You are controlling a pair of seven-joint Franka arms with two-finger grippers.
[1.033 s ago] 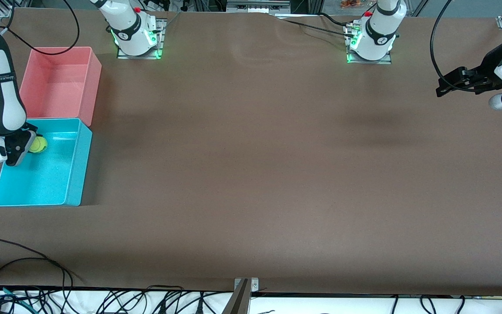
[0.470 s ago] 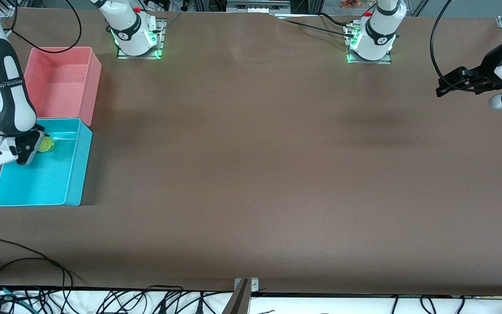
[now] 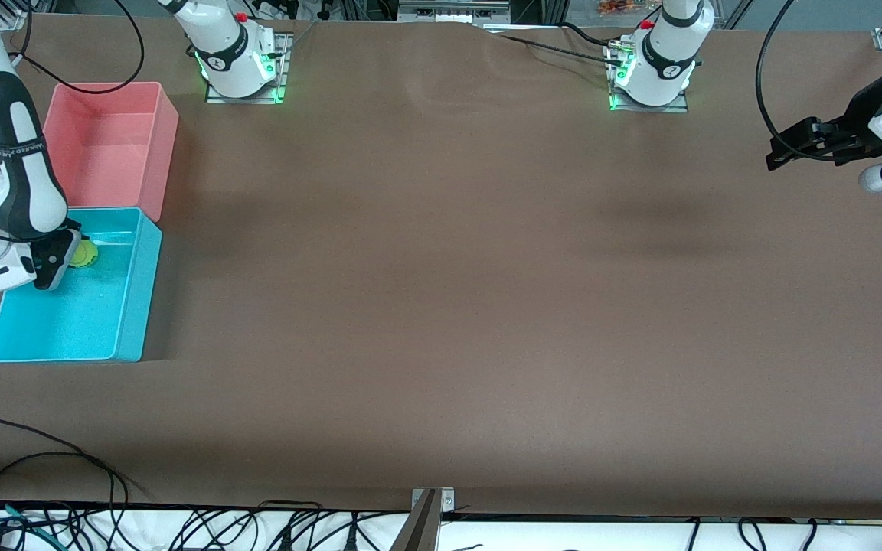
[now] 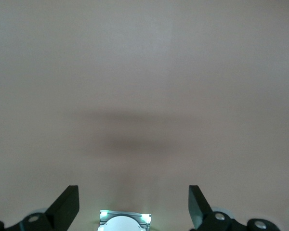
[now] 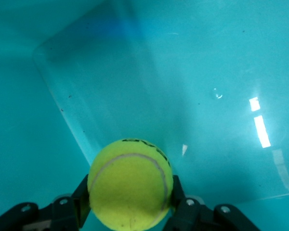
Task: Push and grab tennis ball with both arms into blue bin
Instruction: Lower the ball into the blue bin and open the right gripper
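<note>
The tennis ball (image 3: pixel 86 253) is yellow-green and sits between the fingers of my right gripper (image 3: pixel 67 256). The gripper is shut on it, inside the blue bin (image 3: pixel 139 291), at the end of the bin next to the pink bin. In the right wrist view the ball (image 5: pixel 130 180) fills the gap in the right gripper (image 5: pixel 130 198), with the bin's cyan floor and a corner of its walls (image 5: pixel 207 72) below. My left gripper (image 3: pixel 776 157) is open and empty, held over bare table at the left arm's end. Its fingers (image 4: pixel 67 204) stand wide apart in the left wrist view.
A pink bin (image 3: pixel 168 122) stands against the blue bin, farther from the front camera. Both arm bases (image 3: pixel 240 69) (image 3: pixel 651 73) stand along the table's back edge. Cables (image 3: pixel 43 459) lie at the table's front edge.
My right gripper has shifted a little toward the table's middle over the blue bin with the ball in it. The left arm has not moved.
</note>
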